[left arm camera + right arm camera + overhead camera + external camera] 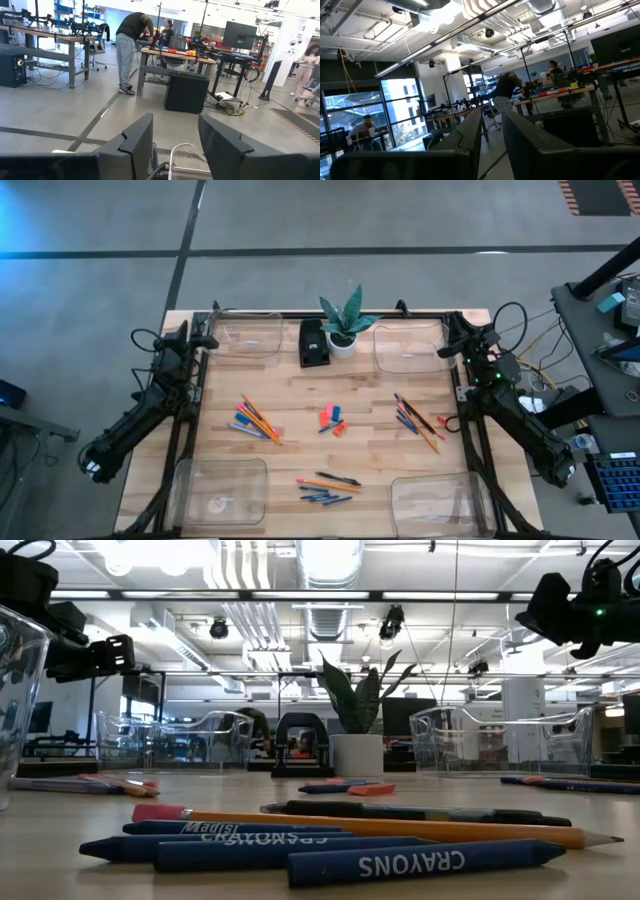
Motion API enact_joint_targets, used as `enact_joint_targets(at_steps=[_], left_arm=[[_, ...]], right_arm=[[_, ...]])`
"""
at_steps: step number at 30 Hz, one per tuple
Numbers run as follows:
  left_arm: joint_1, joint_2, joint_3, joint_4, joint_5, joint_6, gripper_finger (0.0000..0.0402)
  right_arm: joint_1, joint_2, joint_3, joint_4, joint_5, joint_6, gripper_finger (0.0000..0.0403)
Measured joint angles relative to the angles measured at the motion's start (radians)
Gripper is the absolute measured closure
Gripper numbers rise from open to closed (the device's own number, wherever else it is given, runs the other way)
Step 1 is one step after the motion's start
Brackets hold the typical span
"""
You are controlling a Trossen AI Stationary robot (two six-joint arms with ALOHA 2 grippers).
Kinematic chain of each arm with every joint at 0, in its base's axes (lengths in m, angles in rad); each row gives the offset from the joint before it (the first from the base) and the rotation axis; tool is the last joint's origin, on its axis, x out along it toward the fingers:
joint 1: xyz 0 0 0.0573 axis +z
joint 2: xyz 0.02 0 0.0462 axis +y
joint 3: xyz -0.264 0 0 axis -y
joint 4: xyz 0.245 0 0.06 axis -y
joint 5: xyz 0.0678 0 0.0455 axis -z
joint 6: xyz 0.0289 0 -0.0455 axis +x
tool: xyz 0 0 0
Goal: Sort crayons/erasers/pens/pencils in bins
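Four bins (246, 335) sit unfilled at the tabletop's (290, 440) corners while crayons (325, 497), pens (338, 478), pencils (258, 416) and erasers (331, 416) lie loose mid-table; sorting looks unstarted. Left end effector (203, 340) parked apart, right end effector (452, 352) narrowly parted, both empty.

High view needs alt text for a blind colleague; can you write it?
A wooden table seen from above holds four scattered clusters of pencils, pens, crayons and erasers, with clear bins at its corners. Both arms wait at the sides.
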Motion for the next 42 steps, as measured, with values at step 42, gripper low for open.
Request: enact_joint_targets(at_steps=[42], left_arm=[[-0.001, 0.002, 0.000, 0.067, 0.687, -0.526, 0.0257]], right_arm=[[0.000, 0.000, 0.000, 0.000, 0.000, 0.000, 0.0335]])
